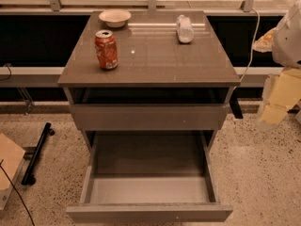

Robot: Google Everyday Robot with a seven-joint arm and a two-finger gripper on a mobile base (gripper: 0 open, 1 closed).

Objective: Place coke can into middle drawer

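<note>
Standing upright on the left side of the brown bench (155, 55), in the upper left of the frame, is the small red-orange metal coke can (106, 49) with a silver top. It is not in the drawer yet. The wide, shallow grey-brown middle drawer (148, 189) with a pale grey floor is pulled out at the bottom of the frame. Behind the can sits a round pale bowl (114, 18). A clear whitish plastic bottle (184, 28) lies at the upper right of the bench. The robot's pale end effector (278, 100) hangs at the right edge of the frame, well apart from the can. It is spread open.

I think the first job is to grab the can. To do it well, take the can around its middle, keep it straight, and stay away from the bowl. Then bring it low over the drawer floor before letting go. White marks show on the can, but I cannot read any words.
</note>
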